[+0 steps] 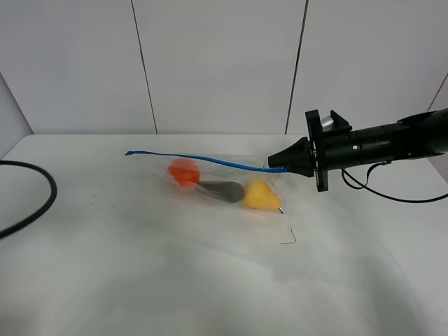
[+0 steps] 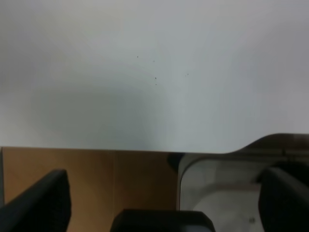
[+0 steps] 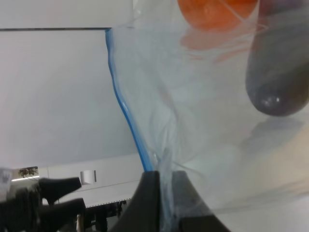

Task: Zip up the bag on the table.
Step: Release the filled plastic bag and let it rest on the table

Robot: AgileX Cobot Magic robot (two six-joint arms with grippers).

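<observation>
The clear plastic bag (image 1: 224, 183) lies on the white table (image 1: 175, 280), its blue zipper strip (image 1: 203, 159) running along the far edge. Orange, dark grey and yellow items show through it. My right gripper (image 1: 278, 165) reaches in from the right and is shut on the strip's right end. In the right wrist view its fingertips (image 3: 148, 186) pinch the bag (image 3: 193, 111) right beside the blue zipper strip (image 3: 123, 104). My left gripper (image 2: 164, 181) is open and holds nothing. It hangs over the table (image 2: 145, 72) near an edge and does not show in the exterior high view.
A black cable (image 1: 38, 203) curves over the table's left side. A small dark mark (image 1: 288, 236) lies on the table just right of the bag's near corner. Past the table edge in the left wrist view is wooden floor (image 2: 87, 179).
</observation>
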